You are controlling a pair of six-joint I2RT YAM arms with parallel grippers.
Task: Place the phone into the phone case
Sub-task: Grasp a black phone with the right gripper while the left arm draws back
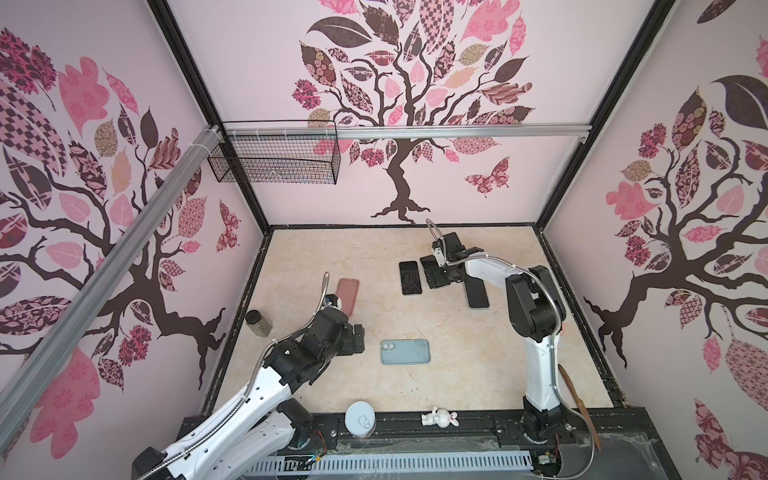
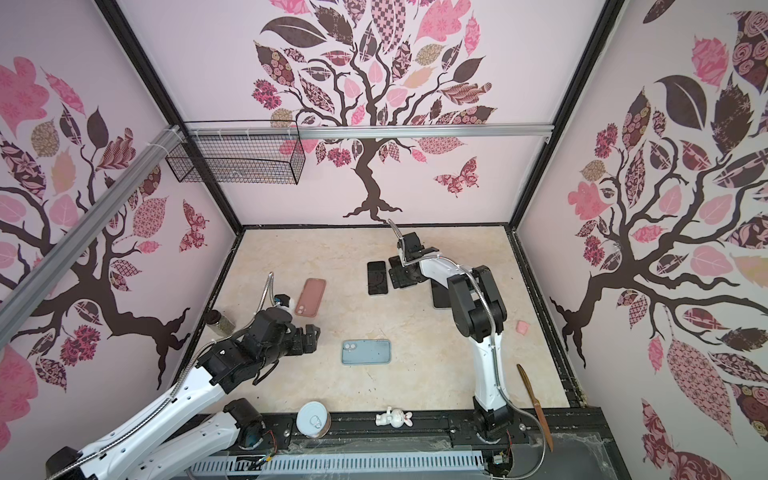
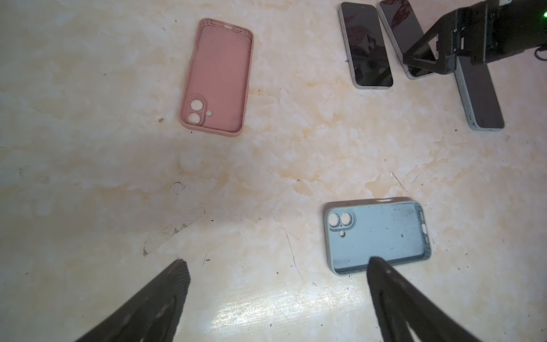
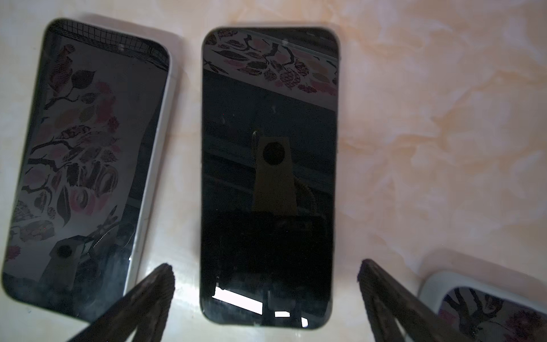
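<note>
The left fingers (image 3: 165, 296) are spread wide with nothing between them, just at 9 o'clock of the blue case (image 1: 405, 352). That case lies open side up near the middle of the table (image 1: 457, 382). The pink case (image 1: 348, 295) lies at 11 o'clock of it, also open side up. Three phones lie screen up at 1 o'clock. The right fingers (image 4: 148, 299) stand spread either side of the middle phone (image 4: 268, 177), clear of its edges. A second phone (image 1: 410, 277) lies at its 9 o'clock and a third phone (image 1: 477, 295) at 4 o'clock.
</note>
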